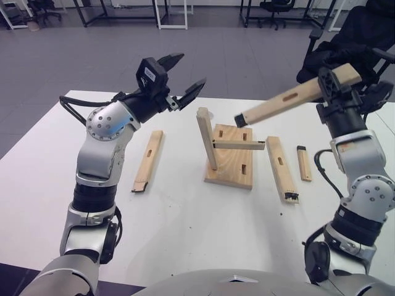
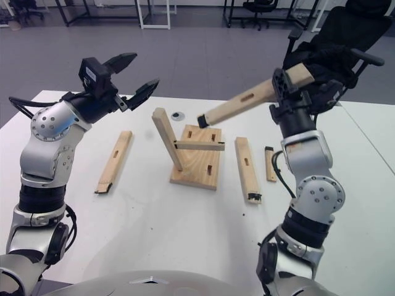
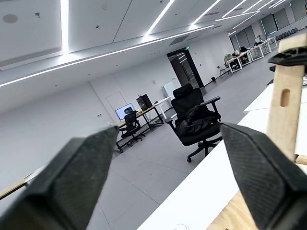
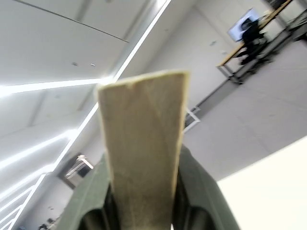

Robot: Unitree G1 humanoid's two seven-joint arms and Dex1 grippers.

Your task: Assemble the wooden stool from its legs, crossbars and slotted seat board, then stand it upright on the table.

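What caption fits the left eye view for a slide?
Right gripper holds a stool leg angled over the seat board; open left gripper hovers above the table.

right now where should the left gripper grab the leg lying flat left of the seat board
Probably its middle, from straight above, left gripper closing across the narrow width: the leg lies flat on the table with both long sides clear.

I'm in an open-plan office: black swivel chair (image 3: 194, 120) just off my white worktop (image 1: 185, 237), rows of desks (image 3: 148, 108), a monitor (image 3: 123, 111), strip lights (image 3: 64, 24) overhead, grey floor (image 1: 74, 55).
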